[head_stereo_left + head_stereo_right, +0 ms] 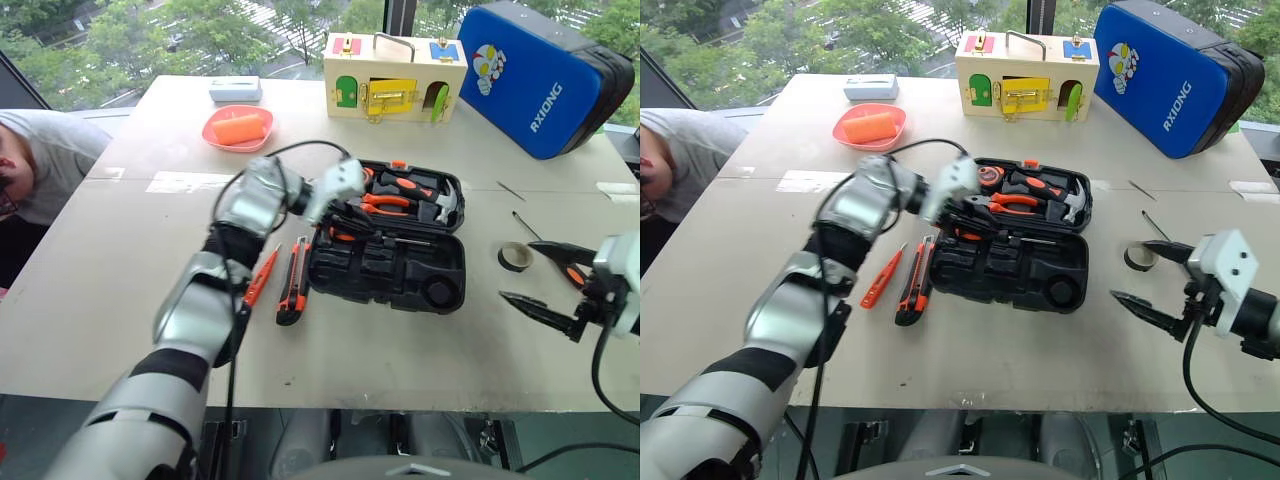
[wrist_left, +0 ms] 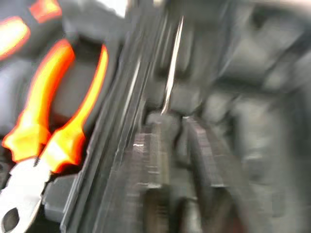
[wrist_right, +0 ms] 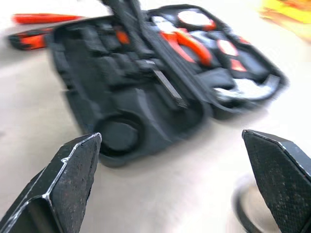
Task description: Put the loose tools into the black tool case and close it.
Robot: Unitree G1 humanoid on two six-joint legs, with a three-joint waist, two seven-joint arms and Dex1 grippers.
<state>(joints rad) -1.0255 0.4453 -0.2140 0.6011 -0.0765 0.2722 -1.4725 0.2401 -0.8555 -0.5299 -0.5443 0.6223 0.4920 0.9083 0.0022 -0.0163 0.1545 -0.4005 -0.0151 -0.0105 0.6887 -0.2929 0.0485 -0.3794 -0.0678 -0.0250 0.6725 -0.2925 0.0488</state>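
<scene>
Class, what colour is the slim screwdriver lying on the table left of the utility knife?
All orange. The screwdriver shows best in the right eye view.

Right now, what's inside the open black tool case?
The black tool case holds orange-handled pliers, a hammer and a tape measure in its far half. The near half shows mostly empty recesses. The left claw covers part of the middle, so what lies there is hidden.

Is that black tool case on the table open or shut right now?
Open. The black tool case lies spread flat on the table, both halves facing up, with pliers showing in the far half.
</scene>
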